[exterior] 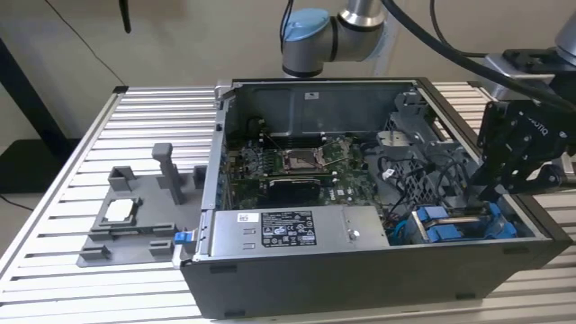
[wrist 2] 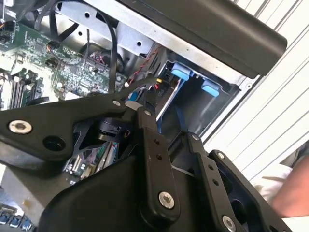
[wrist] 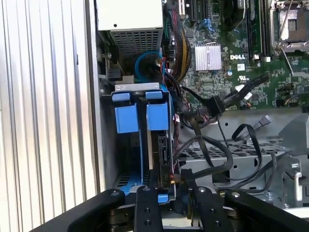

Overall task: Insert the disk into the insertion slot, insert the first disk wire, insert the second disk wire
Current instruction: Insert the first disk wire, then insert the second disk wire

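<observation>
end effector (wrist: 173,187) at the disk (wrist: 163,150) edge, inside computer case (exterior: 360,283), partly open

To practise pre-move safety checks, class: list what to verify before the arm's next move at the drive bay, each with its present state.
1. The case is open: ok.
2. The disk stands in the drive bay: ok.
3. The disk is fully seated: cannot tell.
4. The gripper is close to the disk: ok.
5. The black cables keep clear of the bay: not ok, might snag.
</observation>
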`<state>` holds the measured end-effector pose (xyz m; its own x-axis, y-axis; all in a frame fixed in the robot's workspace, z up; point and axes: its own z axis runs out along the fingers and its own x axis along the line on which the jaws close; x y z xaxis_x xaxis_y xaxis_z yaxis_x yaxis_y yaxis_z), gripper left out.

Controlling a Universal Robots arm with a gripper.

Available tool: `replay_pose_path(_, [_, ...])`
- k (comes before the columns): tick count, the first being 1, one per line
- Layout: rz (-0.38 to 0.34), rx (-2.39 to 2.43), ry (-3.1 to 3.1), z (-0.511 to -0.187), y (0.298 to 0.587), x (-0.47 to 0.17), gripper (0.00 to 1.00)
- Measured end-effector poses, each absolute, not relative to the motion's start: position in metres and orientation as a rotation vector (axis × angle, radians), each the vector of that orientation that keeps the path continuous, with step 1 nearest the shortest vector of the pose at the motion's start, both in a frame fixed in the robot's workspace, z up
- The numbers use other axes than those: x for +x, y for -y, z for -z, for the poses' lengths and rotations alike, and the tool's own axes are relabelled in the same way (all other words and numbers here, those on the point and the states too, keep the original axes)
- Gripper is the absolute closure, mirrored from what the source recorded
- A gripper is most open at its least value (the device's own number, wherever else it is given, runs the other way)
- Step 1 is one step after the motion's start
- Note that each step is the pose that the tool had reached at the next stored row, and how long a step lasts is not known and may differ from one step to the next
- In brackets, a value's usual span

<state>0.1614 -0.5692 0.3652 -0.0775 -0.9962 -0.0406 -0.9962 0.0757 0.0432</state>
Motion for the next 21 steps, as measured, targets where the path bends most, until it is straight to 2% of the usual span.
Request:
replay_pose_path(12, [-0.052,-2.116,-2.283,-0.376,0.566,0.138,0.67])
replay_pose_path(21, [-0.051,-2.115,-2.283,-0.376,0.565,0.137,0.67])
